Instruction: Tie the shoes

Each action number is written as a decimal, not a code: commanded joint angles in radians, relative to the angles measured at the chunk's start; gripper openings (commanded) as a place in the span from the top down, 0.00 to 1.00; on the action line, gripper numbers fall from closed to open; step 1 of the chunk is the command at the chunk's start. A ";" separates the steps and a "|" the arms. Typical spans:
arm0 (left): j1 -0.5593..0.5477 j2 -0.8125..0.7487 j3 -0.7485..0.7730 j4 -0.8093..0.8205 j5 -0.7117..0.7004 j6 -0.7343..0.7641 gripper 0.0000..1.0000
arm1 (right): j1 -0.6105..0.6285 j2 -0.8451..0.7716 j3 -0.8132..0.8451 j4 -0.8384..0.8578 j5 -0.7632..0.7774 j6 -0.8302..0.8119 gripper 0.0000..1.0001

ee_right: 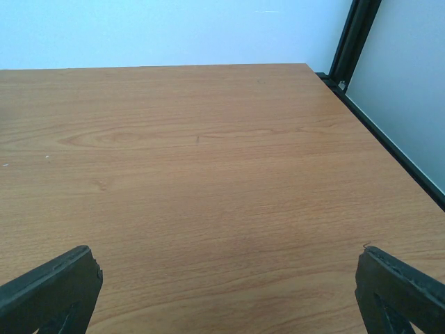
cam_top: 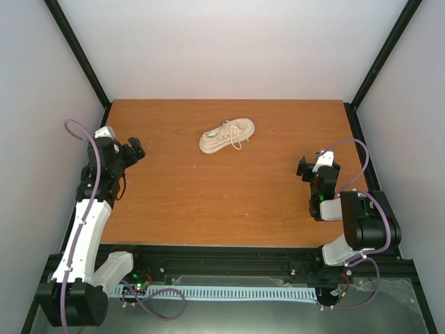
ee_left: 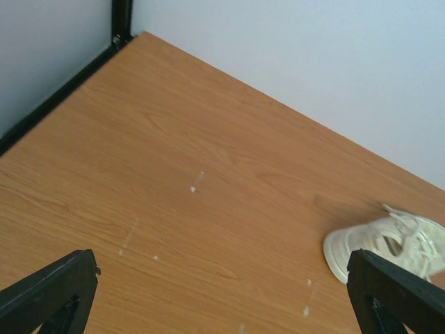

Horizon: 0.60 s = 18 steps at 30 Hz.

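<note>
Top external view: the small cream low-top sneaker lies on its sole on the brown wood-grain table, in the far middle part. It sits at a slant, one end toward the far right and the other toward the near left. Its pale flat laces lie loose across the top, with one strand trailing onto the wood beside it. My left gripper hangs over the left edge of the table, well apart from the shoe and pointing inward toward it. My right gripper hangs over the right side, nearer to me than the shoe and also well apart from it. Neither touches anything.

Left wrist view: my left gripper has its two black fingers spread wide, one at each lower corner, with nothing between them. The sneaker shows at the lower right, partly hidden behind my right-hand finger, its rounded end toward the middle of the picture. A few white specks dot the wood.

Right wrist view: my right gripper is likewise spread wide, its black fingers at the lower corners and holding nothing. Ahead lies wood-grain tabletop running to the pale back wall, with a black frame post at the far right corner.
</note>
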<state>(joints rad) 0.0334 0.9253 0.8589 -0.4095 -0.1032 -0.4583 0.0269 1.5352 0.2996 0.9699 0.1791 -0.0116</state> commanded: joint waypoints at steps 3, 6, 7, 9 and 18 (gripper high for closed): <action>0.004 -0.026 0.004 -0.036 0.260 -0.039 0.00 | -0.002 -0.014 0.008 0.056 0.007 -0.005 0.00; -0.001 0.023 0.017 0.023 0.487 -0.049 0.00 | -0.002 -0.014 0.009 0.056 0.007 -0.006 0.00; -0.015 0.061 0.036 0.014 0.511 -0.052 0.00 | -0.002 -0.014 0.008 0.056 0.007 -0.005 0.00; -0.051 0.115 0.079 -0.001 0.512 -0.041 0.00 | -0.002 -0.014 0.009 0.056 0.007 -0.006 0.00; -0.210 0.442 0.285 0.055 0.454 -0.057 0.00 | -0.002 -0.015 0.008 0.057 0.007 -0.006 0.00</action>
<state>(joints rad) -0.1184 1.2339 1.0134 -0.4065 0.3420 -0.4892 0.0269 1.5352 0.2996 0.9699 0.1791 -0.0116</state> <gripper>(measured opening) 0.995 1.000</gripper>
